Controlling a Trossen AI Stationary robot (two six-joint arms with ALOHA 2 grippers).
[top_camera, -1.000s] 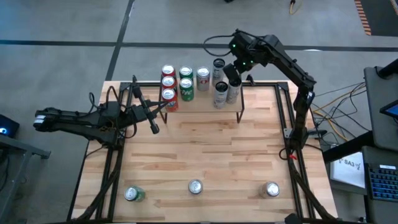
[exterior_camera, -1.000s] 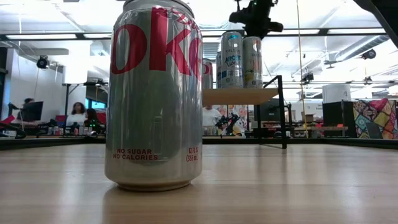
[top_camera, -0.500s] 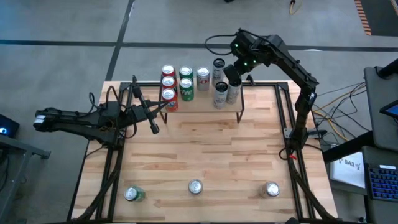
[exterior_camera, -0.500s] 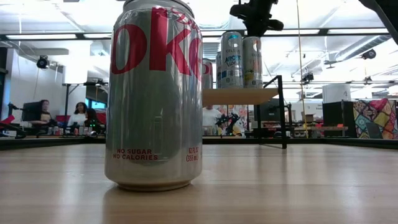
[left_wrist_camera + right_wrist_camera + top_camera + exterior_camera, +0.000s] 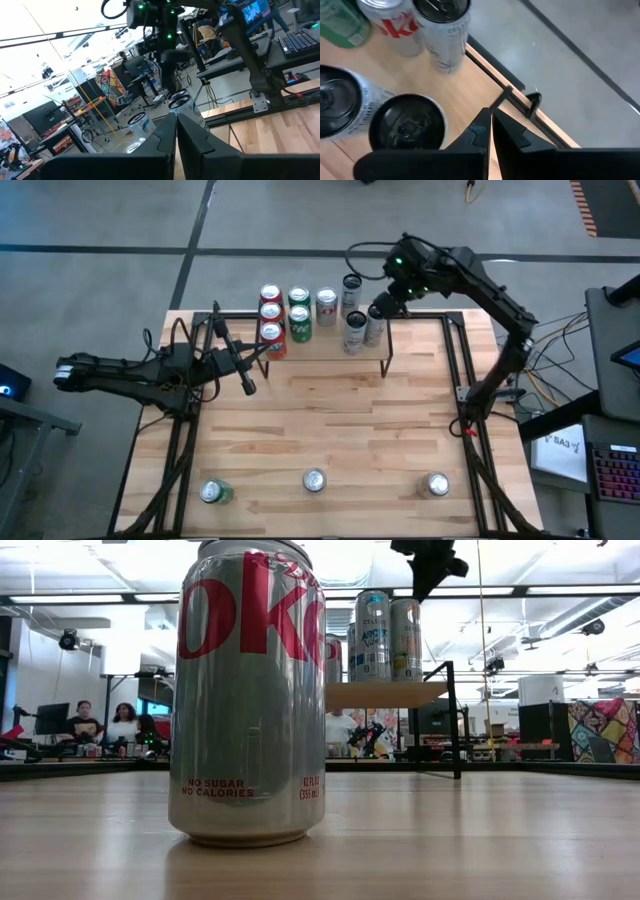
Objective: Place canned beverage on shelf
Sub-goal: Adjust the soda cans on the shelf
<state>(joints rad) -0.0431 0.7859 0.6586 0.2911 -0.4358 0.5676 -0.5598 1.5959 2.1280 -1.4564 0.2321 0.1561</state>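
The right gripper (image 5: 379, 309), fingers pressed together and empty, hovers above the raised light-wood shelf (image 5: 330, 346) at the table's twelve o'clock, beside white-and-black cans (image 5: 354, 333). At six o'clock stands a silver can (image 5: 249, 690) reading "NO SUGAR NO CALORIES". The left gripper (image 5: 247, 385) waits clenched at nine o'clock.

The shelf (image 5: 330, 345), a small light-wood board on thin black legs, sits at the upper middle of the high view. Upright cans (image 5: 299, 323) crowd its top, red, green and silver. Three more cans (image 5: 314, 480) stand apart along the bottom.
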